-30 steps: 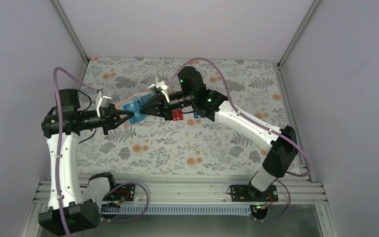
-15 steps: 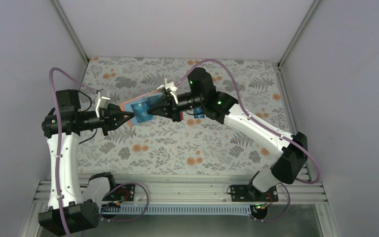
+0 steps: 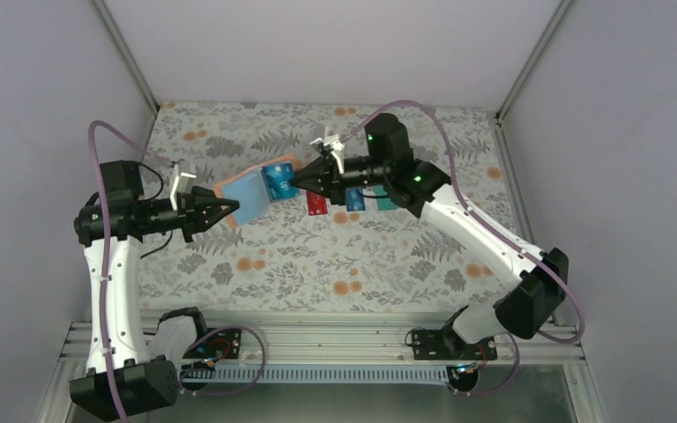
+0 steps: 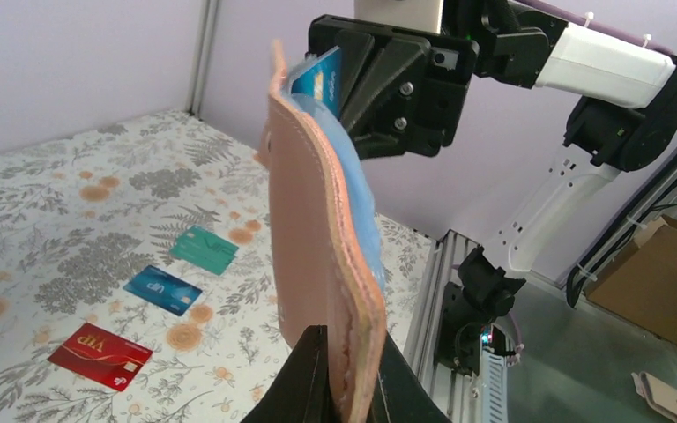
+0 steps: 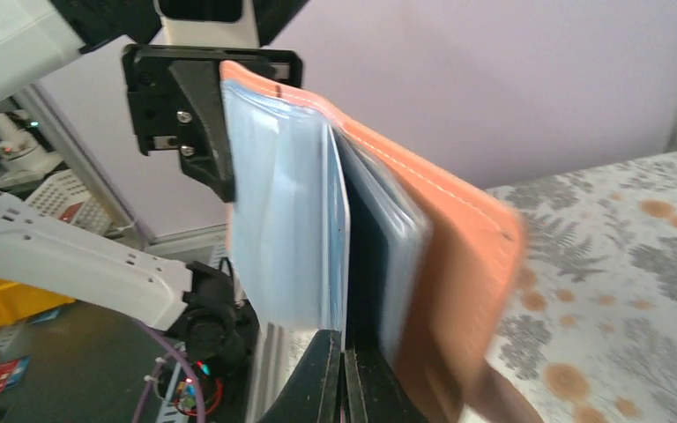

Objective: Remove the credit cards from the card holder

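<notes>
My left gripper (image 3: 229, 208) is shut on the lower edge of the card holder (image 3: 245, 197) and holds it above the table. The holder is orange-brown outside (image 4: 313, 220) and light blue inside (image 5: 286, 220). My right gripper (image 3: 295, 182) is shut on a blue card (image 3: 275, 180). This card sticks out past the holder's far edge (image 4: 317, 77) and shows edge-on in the right wrist view (image 5: 345, 256). I cannot tell whether it is fully free of the holder. A red card (image 3: 317, 204), a blue card (image 3: 355, 199) and a teal green card (image 3: 384, 199) lie flat on the table.
The floral table cover (image 3: 335, 256) is walled in by white panels at the back and sides. The three loose cards lie in a row under the right forearm, and also show in the left wrist view: red (image 4: 101, 355), blue (image 4: 163, 290), teal (image 4: 203, 249). An aluminium rail (image 3: 335, 339) runs along the near edge.
My right gripper has moved to the right, away from the left gripper, drawing the blue card out of the holder. The left gripper has held the holder almost still.
</notes>
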